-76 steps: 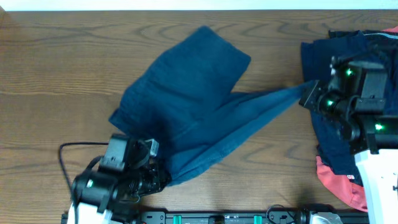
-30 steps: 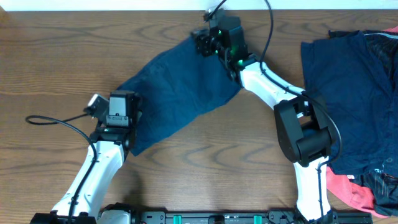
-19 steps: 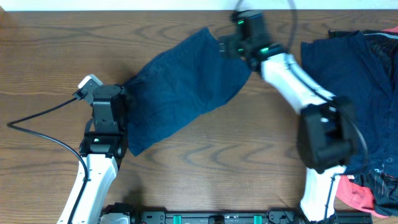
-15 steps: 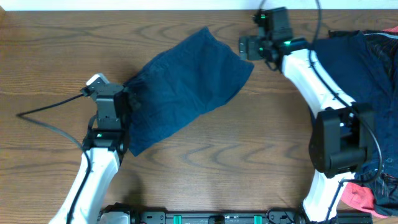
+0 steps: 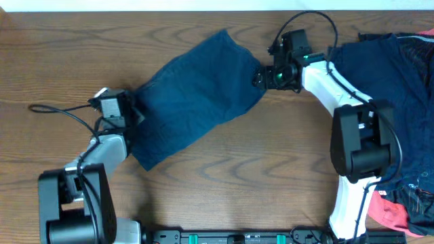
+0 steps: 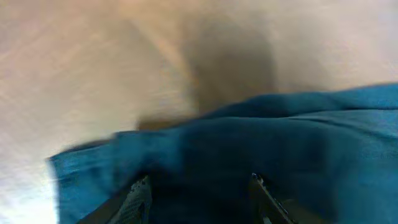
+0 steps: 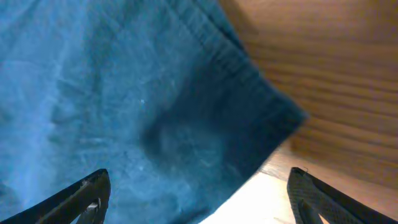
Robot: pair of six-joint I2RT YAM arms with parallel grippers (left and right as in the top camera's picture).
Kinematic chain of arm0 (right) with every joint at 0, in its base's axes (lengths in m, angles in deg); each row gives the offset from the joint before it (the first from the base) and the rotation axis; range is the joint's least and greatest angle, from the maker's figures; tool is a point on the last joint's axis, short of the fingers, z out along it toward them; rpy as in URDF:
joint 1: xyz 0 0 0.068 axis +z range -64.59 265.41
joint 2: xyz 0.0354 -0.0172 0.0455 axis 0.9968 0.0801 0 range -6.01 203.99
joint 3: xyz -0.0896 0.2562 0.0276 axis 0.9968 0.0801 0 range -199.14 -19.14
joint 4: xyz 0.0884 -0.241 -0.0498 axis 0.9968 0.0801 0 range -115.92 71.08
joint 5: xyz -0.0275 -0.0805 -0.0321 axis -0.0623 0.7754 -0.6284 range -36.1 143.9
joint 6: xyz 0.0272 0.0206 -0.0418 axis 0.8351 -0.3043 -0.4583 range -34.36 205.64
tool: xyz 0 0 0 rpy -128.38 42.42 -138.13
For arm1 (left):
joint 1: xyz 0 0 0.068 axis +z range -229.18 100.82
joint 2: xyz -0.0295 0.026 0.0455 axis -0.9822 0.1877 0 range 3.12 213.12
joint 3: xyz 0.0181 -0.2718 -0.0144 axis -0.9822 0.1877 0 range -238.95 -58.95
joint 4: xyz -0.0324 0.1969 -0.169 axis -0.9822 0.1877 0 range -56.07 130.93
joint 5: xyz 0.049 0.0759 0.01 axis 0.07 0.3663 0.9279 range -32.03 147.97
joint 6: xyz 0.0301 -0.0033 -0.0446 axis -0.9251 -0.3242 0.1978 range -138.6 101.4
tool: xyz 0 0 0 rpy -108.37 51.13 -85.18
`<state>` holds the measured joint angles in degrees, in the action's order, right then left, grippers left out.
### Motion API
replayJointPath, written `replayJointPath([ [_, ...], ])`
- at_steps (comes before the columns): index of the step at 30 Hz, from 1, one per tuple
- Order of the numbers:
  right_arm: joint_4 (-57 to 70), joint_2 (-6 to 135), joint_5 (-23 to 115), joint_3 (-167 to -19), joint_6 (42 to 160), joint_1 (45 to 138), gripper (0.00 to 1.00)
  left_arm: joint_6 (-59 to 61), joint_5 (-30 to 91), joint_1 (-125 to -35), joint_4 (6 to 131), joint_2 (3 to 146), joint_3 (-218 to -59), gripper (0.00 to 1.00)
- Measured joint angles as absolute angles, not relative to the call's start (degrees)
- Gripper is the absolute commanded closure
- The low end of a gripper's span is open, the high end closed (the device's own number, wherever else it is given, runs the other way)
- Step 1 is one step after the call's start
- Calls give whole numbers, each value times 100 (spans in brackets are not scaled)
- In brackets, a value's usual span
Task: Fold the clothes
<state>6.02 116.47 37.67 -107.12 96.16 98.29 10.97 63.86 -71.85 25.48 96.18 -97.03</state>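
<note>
The navy shorts [image 5: 200, 91] lie doubled over in a slanted band across the middle of the table. My left gripper [image 5: 127, 112] sits low at their left edge. In the left wrist view its fingers [image 6: 140, 194] stand apart with blurred navy cloth [image 6: 267, 137] under and between them, gripper midpoint [image 6: 198, 186]. My right gripper [image 5: 264, 76] hovers at the shorts' right corner. It is open wide in the right wrist view [image 7: 199, 186], over the hemmed corner [image 7: 249, 106]. More clothes [image 5: 383, 102] are piled at the right.
The pile at the right holds a dark striped piece [image 5: 420, 54] and a coral-red piece [image 5: 383, 213] near the front edge. The left arm's cable [image 5: 64, 112] trails over the wooden table [image 5: 224, 183]. The right arm's links reach from the front right.
The shorts, spread with one leg pulled right, now lie doubled over. My right gripper swung right off the top edge, then back to the right corner. My left gripper moved back and left from the front edge to the left edge.
</note>
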Motion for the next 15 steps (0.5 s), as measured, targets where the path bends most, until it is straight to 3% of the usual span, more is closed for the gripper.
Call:
replayJointPath([
  [15, -421, 11841, 3697, -10566, 9817, 10059, 17, 985, 6093, -6962, 3149, 9686, -9850, 47],
])
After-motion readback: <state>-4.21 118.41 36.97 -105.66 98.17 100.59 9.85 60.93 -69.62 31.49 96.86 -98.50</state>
